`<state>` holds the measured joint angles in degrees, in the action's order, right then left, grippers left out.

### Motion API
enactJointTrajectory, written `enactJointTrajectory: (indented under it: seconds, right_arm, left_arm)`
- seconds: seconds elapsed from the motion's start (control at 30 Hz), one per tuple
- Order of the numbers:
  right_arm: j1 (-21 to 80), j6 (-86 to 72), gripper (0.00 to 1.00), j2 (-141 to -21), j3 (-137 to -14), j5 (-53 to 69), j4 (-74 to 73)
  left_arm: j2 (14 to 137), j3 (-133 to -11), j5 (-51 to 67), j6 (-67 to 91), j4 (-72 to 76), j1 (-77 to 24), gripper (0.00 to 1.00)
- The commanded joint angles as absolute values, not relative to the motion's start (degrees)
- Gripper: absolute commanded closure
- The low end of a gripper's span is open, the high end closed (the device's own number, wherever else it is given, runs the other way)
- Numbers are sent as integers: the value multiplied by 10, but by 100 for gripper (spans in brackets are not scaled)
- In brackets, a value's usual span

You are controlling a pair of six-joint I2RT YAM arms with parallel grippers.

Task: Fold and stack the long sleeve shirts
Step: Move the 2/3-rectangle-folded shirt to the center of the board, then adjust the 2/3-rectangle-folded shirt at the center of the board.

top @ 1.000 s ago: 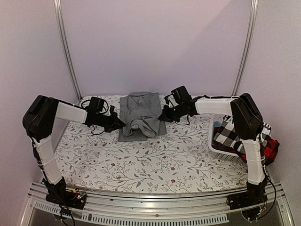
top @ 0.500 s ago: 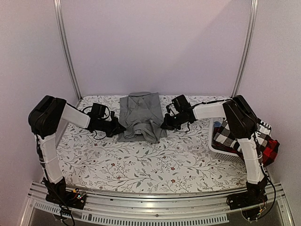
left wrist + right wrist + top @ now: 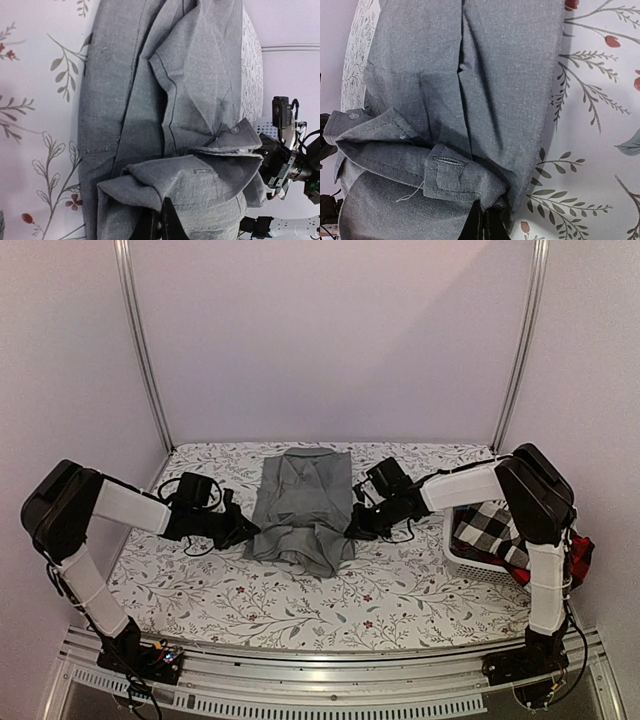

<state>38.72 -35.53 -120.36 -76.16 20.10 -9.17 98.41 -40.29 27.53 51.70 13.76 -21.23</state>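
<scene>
The white basket (image 3: pixel 462 558) sits at the right edge of the flower-patterned table (image 3: pixel 300 595). A black-and-white checked shirt (image 3: pixel 492 525) is heaped in it, and a red-and-black checked shirt (image 3: pixel 577 562) hangs over the rim on the side away from the table's middle.

Left of the basket and well apart from it, a grey shirt (image 3: pixel 300 505) lies lengthwise on the table. It is folded narrow, with its collar end farther back than the basket and its near end bunched and rumpled.

The right gripper (image 3: pixel 352 528) is at the bunched corner on the basket side. Its wrist camera shows the fingers pressed together with a fold of grey cloth (image 3: pixel 495 75) caught between them. A buttonholed cuff (image 3: pixel 445 167) is draped just beside the tips (image 3: pixel 485 222).

The left gripper (image 3: pixel 243 530) is at the corner away from the basket. Its fingers (image 3: pixel 162 220) are likewise pinched shut on the hem of the shirt (image 3: pixel 190 100), and a cuff with a button (image 3: pixel 234 129) is folded over just past them, toward the basket.

Both arms reach in low, and the shirt lies between the two wrists.
</scene>
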Motion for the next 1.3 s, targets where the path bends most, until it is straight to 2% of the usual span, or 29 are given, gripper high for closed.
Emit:
enactJointTrajectory:
  seconds: [0.0, 0.13, 0.2, 0.37, 0.5, 0.87, 1.27]
  right_arm:
    - [388, -359, 91, -1178, -779, 169, -119]
    - [388, -337, 71, -1172, -806, 140, -149]
    - [389, -330, 62, -1160, -802, 127, -153]
    - [405, -306, 55, -1116, -781, 91, -162]
    - [439, -279, 54, -1092, -766, 69, -168]
    - [514, -279, 58, -1104, -736, 70, -202]
    - [531, -299, 59, -1137, -736, 95, -204]
  left_arm:
    - [968, -416, 246, 507, 109, -215, 87]
    - [959, -439, 231, 487, 77, -213, 62]
    - [946, -443, 220, 474, 59, -210, 54]
    - [916, -439, 212, 437, 17, -205, 43]
    - [895, -427, 234, 409, 2, -205, 42]
    - [872, -362, 258, 393, -16, -240, 51]
    - [903, -372, 246, 401, -9, -256, 67]
